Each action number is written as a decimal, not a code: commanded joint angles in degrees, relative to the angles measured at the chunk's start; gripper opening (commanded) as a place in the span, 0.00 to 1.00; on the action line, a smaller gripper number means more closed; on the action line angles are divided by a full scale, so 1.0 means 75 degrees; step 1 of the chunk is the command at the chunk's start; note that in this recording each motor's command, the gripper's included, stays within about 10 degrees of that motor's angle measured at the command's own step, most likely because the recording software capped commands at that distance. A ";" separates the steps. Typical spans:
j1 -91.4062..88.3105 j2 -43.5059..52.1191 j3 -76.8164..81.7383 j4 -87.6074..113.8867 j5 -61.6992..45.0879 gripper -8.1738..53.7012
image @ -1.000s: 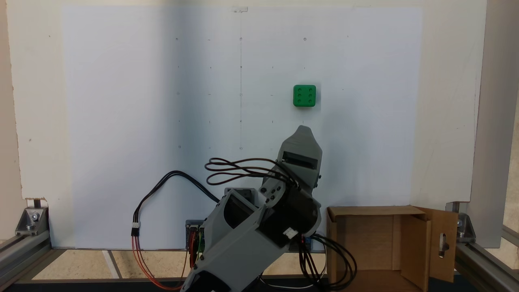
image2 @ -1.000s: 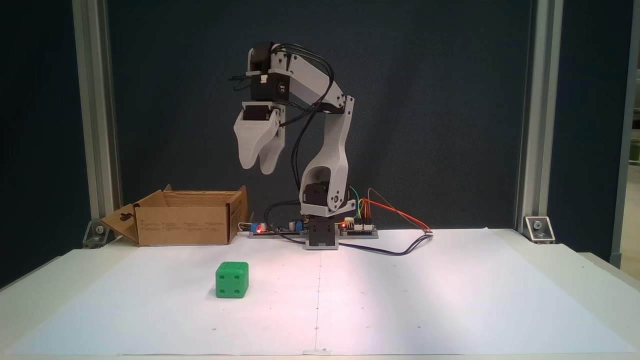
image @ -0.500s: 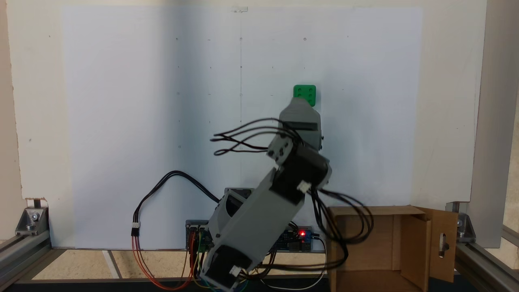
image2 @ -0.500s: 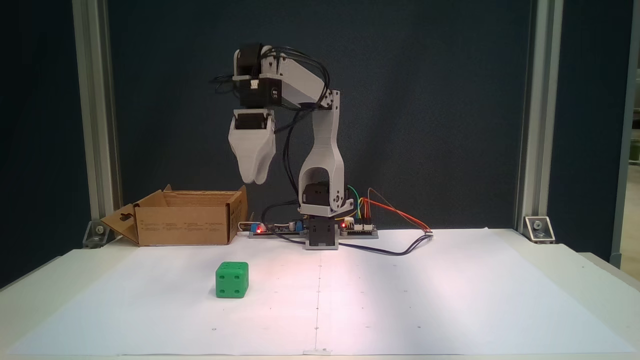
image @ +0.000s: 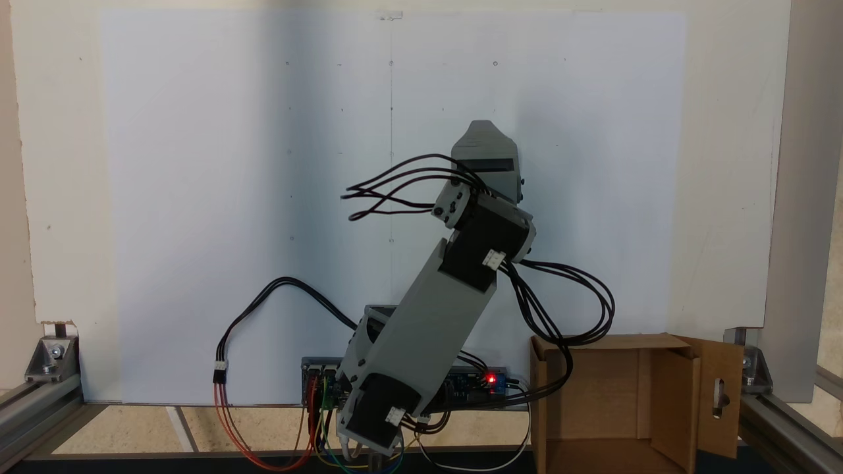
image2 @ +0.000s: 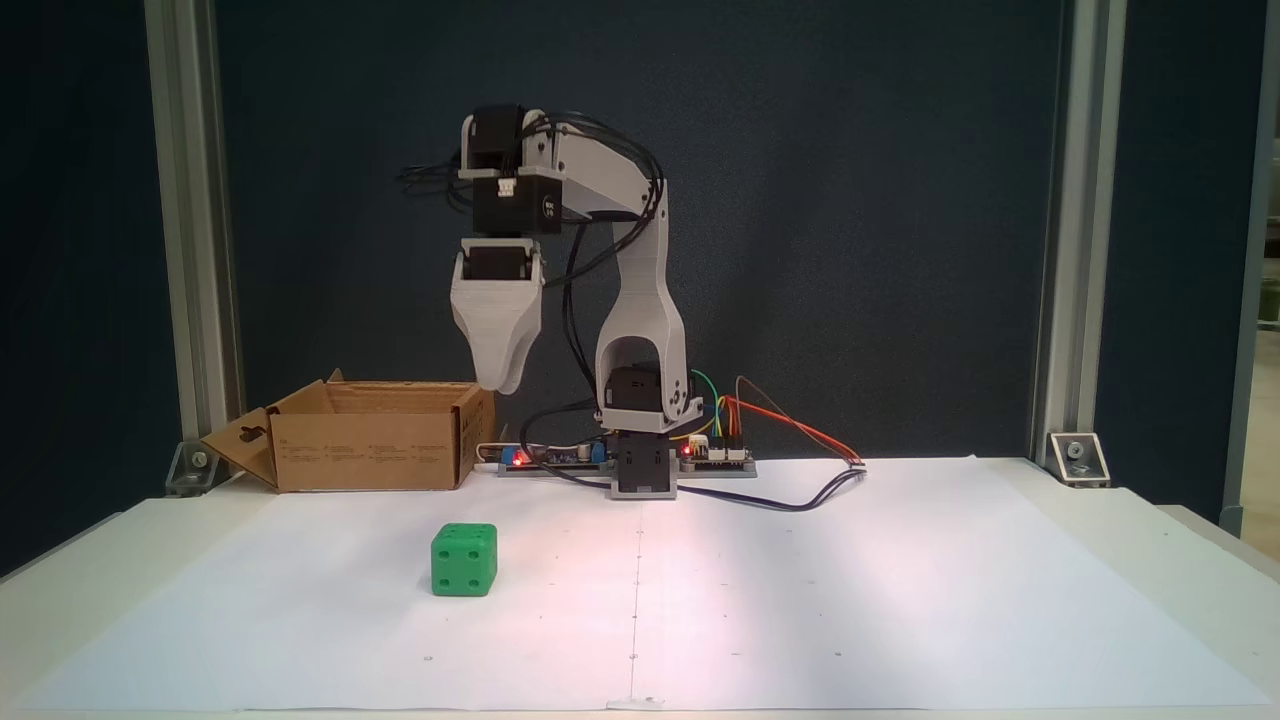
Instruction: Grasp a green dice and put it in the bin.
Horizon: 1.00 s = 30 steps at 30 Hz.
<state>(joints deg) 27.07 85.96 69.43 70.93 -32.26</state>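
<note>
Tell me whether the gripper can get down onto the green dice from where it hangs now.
Probably yes. The gripper hangs well above the green dice, which sits alone on the white paper; nothing lies between them, and the bin stands apart behind.

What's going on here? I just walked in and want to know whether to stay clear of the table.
A small arm is going for the green dice. The dice sits untouched on the white paper. The gripper hangs high above the paper, fingers pointing down, holding nothing; it is partly open. The cardboard bin stands by the arm's base, nothing visible inside it.
</note>
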 commanded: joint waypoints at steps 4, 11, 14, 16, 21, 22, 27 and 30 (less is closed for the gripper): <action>-0.0094 0.0012 -0.0480 -0.0152 0.0562 0.84; -0.0117 -0.0223 -0.0480 -0.0129 0.0680 0.85; -0.0152 -0.0363 -0.0469 -0.0164 0.0668 0.85; -0.0176 -0.0387 -0.0469 -0.0187 0.0680 0.85; -0.0164 -0.0598 -0.0422 -0.0211 0.0668 0.85; -0.0141 -0.0633 -0.0398 -0.0211 0.0668 0.85; -0.0023 -0.0902 -0.0105 -0.0305 0.0680 0.85; 0.0012 -0.1020 0.0258 -0.0645 0.0680 0.85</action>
<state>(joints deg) 27.25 78.05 72.16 67.76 -30.23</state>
